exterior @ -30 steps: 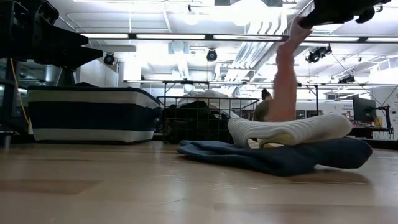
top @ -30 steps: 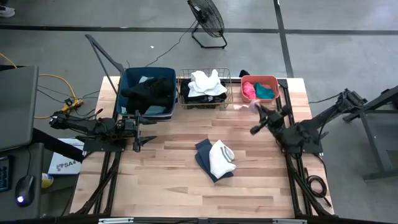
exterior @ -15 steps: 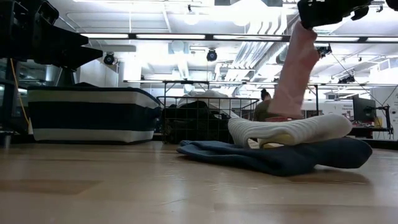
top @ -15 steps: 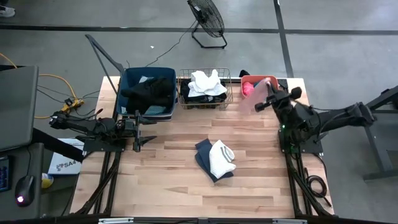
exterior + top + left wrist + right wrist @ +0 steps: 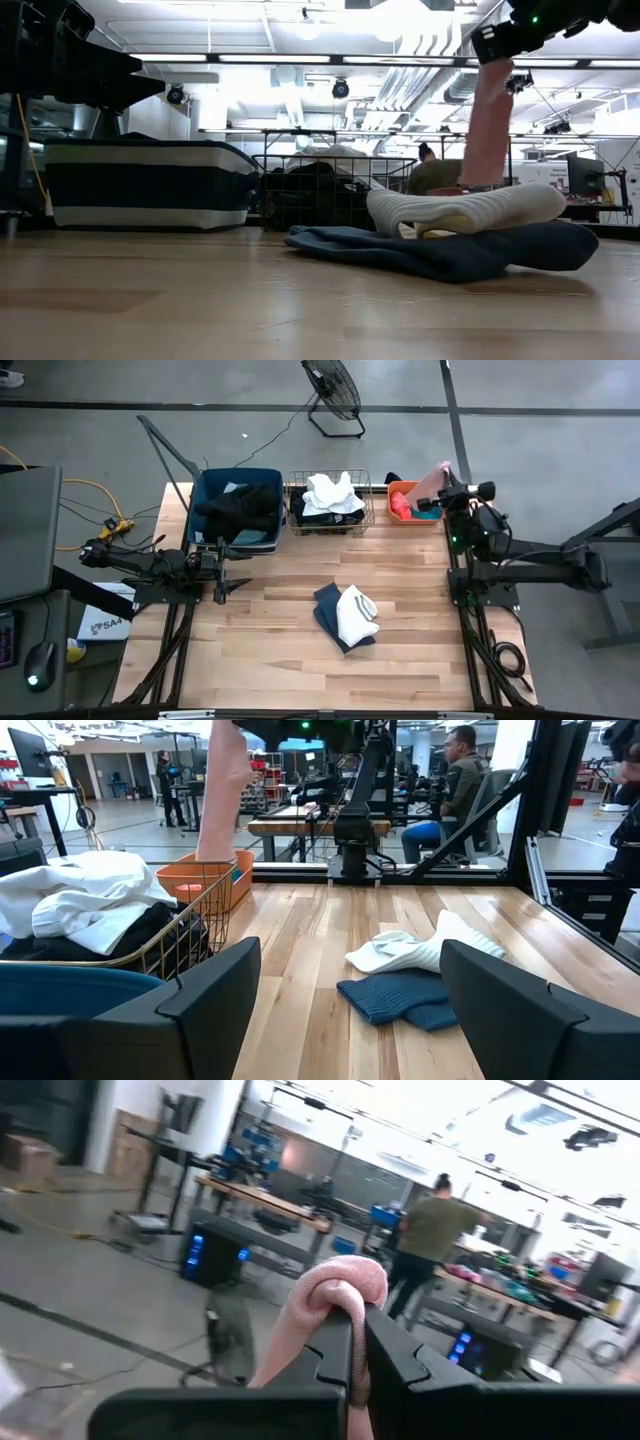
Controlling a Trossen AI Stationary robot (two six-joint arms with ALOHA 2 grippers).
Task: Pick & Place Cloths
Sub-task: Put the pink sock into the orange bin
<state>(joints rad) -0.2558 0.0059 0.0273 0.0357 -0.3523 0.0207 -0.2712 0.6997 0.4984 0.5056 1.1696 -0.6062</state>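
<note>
My right gripper is shut on a pale pink cloth above the coral tub at the table's far right. The tub holds bright pink and teal cloths. The pink cloth hangs down to the tub's rim. A white cloth lies on a slate-blue cloth at the table's middle. My left gripper waits open at the table's left, level, with nothing between its fingers. My right gripper pinches the pink cloth's bunched upper end between its two fingers. A rounded fold bulges past the fingertips. The fingers lie about level. The cloth hangs slack and lifted clear of the table; its lower end is hidden behind the white cloth in the low view.
A blue tub with black cloths stands at the far left. Beside it is a wire basket with white and black cloths. A fan stands on the floor beyond the far edge. Bare wood lies along the near side.
My right gripper has swung up and toward the table's far right corner with the pink cloth, rolling as it went. The cloth has gone from in front of the coral tub to hanging over it. My left gripper has kept still.
</note>
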